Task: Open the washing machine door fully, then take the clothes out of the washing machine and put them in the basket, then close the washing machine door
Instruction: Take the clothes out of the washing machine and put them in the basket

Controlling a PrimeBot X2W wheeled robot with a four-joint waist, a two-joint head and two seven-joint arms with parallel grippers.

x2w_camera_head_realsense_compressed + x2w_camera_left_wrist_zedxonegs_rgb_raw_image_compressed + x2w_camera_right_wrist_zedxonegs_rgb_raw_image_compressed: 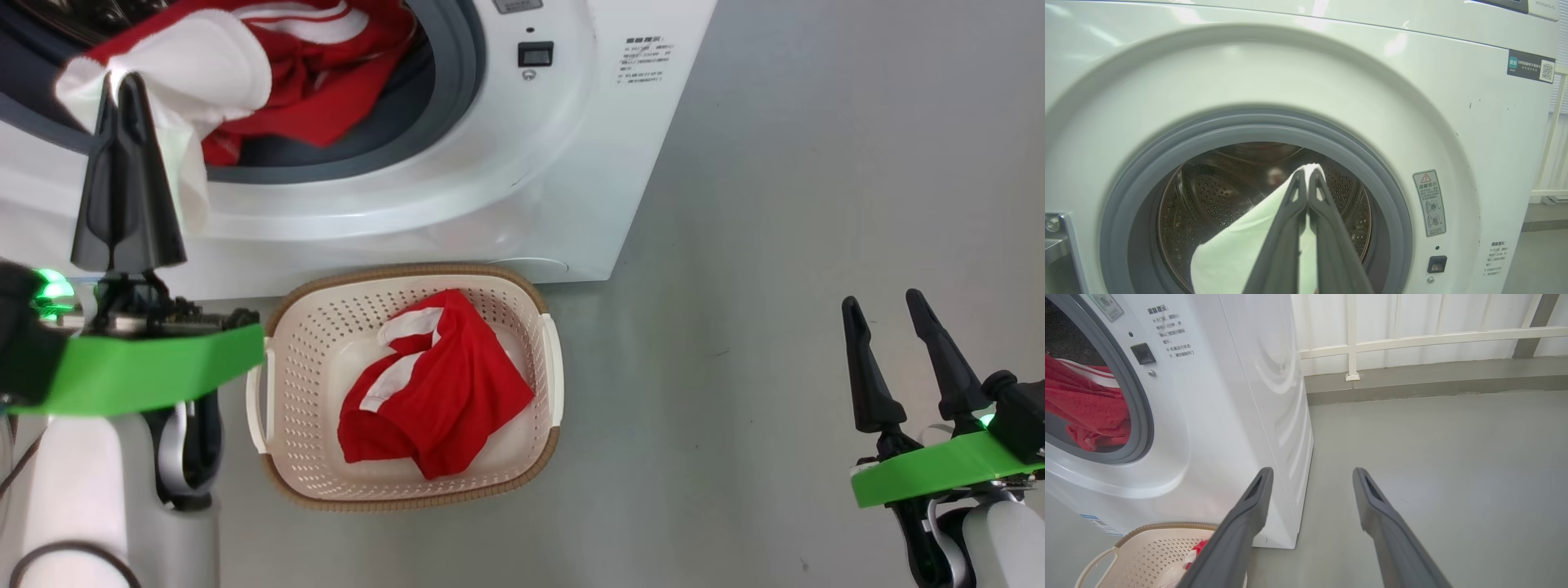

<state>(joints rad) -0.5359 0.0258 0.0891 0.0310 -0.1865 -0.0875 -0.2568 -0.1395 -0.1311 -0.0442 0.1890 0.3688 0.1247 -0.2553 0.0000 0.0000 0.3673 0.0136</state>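
1. Left gripper [122,80], far left, raised before the machine's mouth: fingers pressed together, pinching a fold of white cloth [208,69].
2. White cloth: stretched from the pinched tips to the right, with one end hanging down past the gasket onto the white front panel.
3. Red clothes [326,90], white-striped: heaped in the mouth of the drum, just right of the held cloth and touching it.
4. Washing machine [563,163], white, front-loading: round mouth uncovered, ringed by a grey gasket [461,73]. Perforated steel drum [1208,196] behind the closed tips in the left wrist view. Small dark latch socket [535,54] just right of the gasket.
5. Basket [408,273], cream, perforated, brown rim: on the grey floor [775,245], just in front of the machine's base, below the mouth.
6. Red garment [445,392] with white stripes: crumpled inside the basket, covering much of its bottom.
7. Right gripper [880,300], lower right: fingers spread wide, nothing between them, above the floor, well apart from basket and machine.
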